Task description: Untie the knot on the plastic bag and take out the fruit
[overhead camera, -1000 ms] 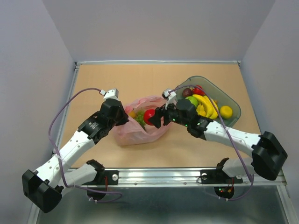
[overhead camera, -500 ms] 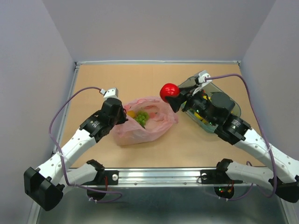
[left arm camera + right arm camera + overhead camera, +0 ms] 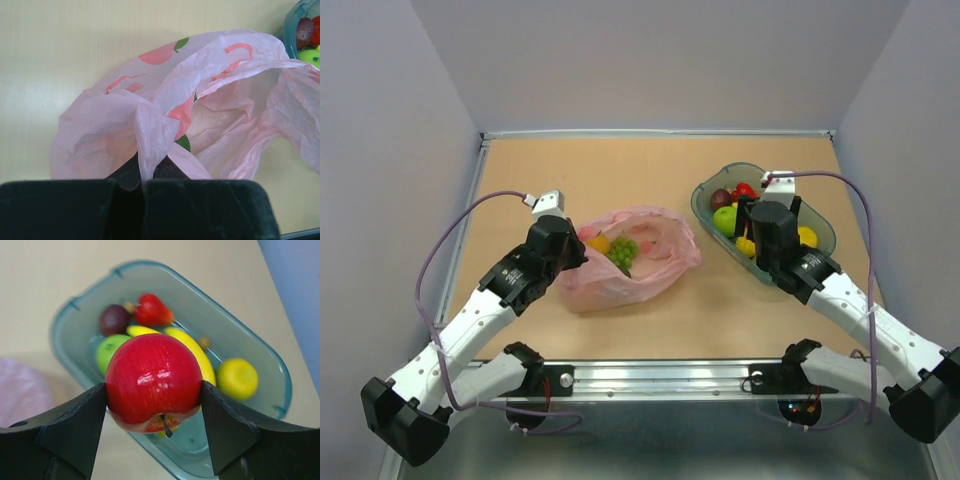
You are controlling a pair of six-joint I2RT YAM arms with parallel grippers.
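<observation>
Your right gripper, centre frame in its wrist view, clamps a glossy round red apple above the translucent teal plastic tray; your left gripper, lower centre, pinches a fold of the crinkly pink plastic bag holding green grapes.

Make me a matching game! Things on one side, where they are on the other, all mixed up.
1 shiny red apple
2 bunch of green grapes
3 thin pink plastic bag
4 round yellow fruit

A in the teal plastic tray
B pinched by the left gripper
C held by the right gripper
D inside the bag

Pairs: 1-C, 2-D, 3-B, 4-A
</observation>
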